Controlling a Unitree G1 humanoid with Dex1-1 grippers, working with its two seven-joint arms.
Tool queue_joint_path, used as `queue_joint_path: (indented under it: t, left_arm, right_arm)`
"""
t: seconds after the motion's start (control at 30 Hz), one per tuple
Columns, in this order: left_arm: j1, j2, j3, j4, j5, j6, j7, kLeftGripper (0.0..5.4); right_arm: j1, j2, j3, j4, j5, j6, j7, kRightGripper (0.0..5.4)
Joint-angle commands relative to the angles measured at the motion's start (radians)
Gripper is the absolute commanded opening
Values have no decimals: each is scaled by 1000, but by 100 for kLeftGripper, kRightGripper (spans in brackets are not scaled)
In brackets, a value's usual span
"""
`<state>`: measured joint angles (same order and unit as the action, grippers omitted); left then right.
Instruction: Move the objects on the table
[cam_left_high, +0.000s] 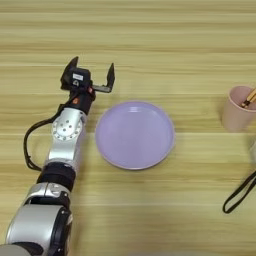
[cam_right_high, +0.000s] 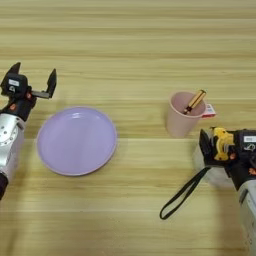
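In the left eye view the round lavender plate (cam_left_high: 134, 135) is seen lying flat on the table (cam_left_high: 150, 45), near the middle of the picture and just right of the left arm. It is judged to be light, stiff and smooth, so a hold on its flat centre would be of no use; the raised rim on the side nearest the arm is judged the best place for it to be pinched. The left gripper (cam_left_high: 92, 76) is held just beyond the plate's upper left edge and apart from it, with its two black fingers spread wide and nothing between them; the forearm is stretched up the picture from the lower left corner. A pink cup (cam_left_high: 239, 108) is cut by the right edge, and a loop of black strap (cam_left_high: 240, 192) lies on the wood below it. In the right eye view the yellow-and-black tape measure (cam_right_high: 222, 143) is found at the right gripper (cam_right_high: 220, 145), whose fingers are spread wide; it is seen just above a wide clear tape roll (cam_right_high: 212, 170), though whether it rests on the roll cannot be told. The measure is judged compact, hard and fairly dense, so a grip across its body should hold, while the limp strap trailing to the lower left may drag. The roll is judged light and slippery.
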<state>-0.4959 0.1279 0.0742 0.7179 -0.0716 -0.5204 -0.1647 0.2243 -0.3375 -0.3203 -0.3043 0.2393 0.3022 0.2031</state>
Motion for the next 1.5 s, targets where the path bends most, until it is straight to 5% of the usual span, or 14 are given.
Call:
queue_joint_path:
  t: [0.03,0.63,0.97,1.5]
  left_arm:
    - [-21,4,2,15,12,-7,2,540]
    - [-23,6,-2,29,16,-11,3,540]
    - [-23,4,-4,30,22,-13,6,540]
    - [-23,-5,-5,33,37,-16,15,540]
  right_arm:
    - [0,4,-2,3,1,15,1,538]
    - [-4,23,-10,18,24,31,-5,538]
    - [-5,29,-11,30,28,16,4,424]
    - [-10,30,-25,-69,56,36,9,418]
